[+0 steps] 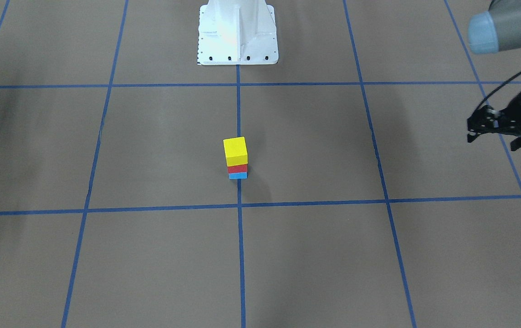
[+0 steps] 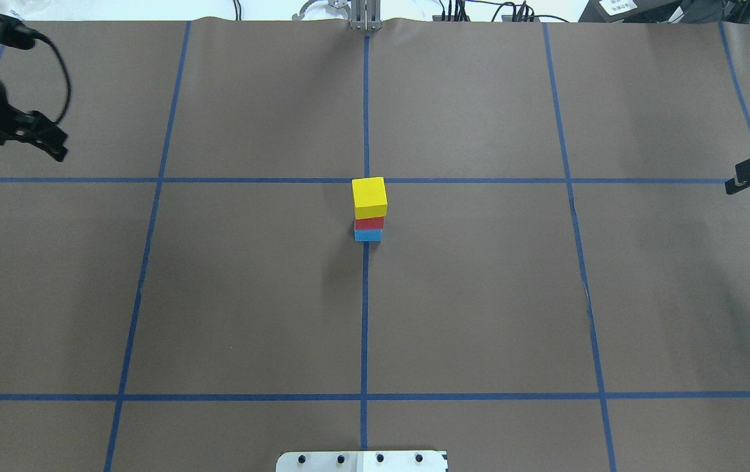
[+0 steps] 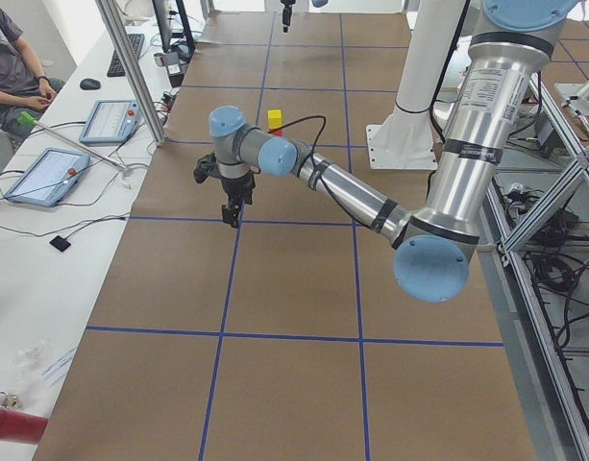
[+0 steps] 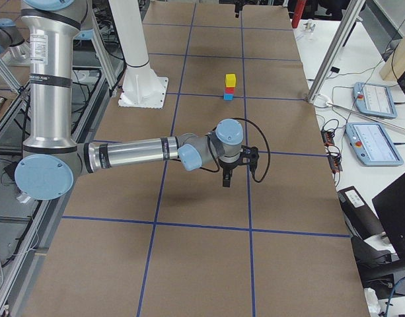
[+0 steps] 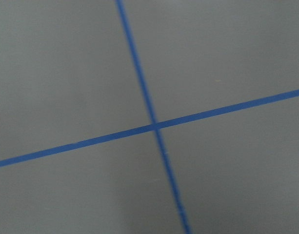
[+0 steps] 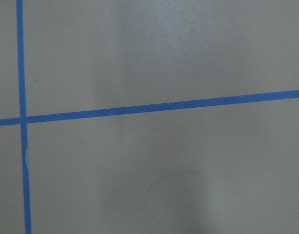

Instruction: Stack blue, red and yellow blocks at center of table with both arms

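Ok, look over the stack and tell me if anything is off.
Nothing stands out. The yellow block sits on the red block, that on the blue block, upright on the centre line. The left gripper and right gripper are away at the sides.

Brown table cover (image 2: 480,295) with blue tape grid (image 2: 364,328); white side desk (image 3: 44,240).
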Tool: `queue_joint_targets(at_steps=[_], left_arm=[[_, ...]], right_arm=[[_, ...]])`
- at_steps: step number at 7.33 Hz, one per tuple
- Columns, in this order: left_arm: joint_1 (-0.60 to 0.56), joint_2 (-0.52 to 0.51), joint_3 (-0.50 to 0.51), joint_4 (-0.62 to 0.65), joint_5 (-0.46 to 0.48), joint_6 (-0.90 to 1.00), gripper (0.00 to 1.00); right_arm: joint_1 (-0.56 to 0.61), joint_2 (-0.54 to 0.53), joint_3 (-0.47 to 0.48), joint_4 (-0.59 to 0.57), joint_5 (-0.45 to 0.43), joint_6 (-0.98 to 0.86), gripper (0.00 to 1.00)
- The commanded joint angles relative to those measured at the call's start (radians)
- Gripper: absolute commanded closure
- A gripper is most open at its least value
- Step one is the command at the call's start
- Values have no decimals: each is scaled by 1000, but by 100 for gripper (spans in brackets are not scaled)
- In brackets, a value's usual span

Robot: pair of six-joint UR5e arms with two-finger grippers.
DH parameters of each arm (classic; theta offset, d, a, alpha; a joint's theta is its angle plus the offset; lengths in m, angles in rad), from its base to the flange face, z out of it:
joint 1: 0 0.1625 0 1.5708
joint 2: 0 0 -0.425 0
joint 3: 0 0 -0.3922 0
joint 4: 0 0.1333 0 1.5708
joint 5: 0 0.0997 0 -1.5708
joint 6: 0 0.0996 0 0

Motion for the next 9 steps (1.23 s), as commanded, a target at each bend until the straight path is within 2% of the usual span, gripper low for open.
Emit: queue_joint_targets(at_steps=[1, 3, 5, 6, 9], left_arm=[[-121, 49, 97, -6, -35, 141, 0], [-161, 94, 112, 3, -36, 171, 0], [-166, 94, 123, 1, -36, 159, 0], [-166, 95, 123, 1, -36, 159, 0], [-172, 97, 152, -7, -38, 164, 0]], right_arm=[[66, -22, 8, -36, -21, -41, 0], [25, -35, -32, -61, -38, -87, 0], [14, -28, -19, -177, -46, -296, 0], [5, -28, -16, -182, -79, -300, 0], [8, -17, -4, -206, -87, -305, 0]])
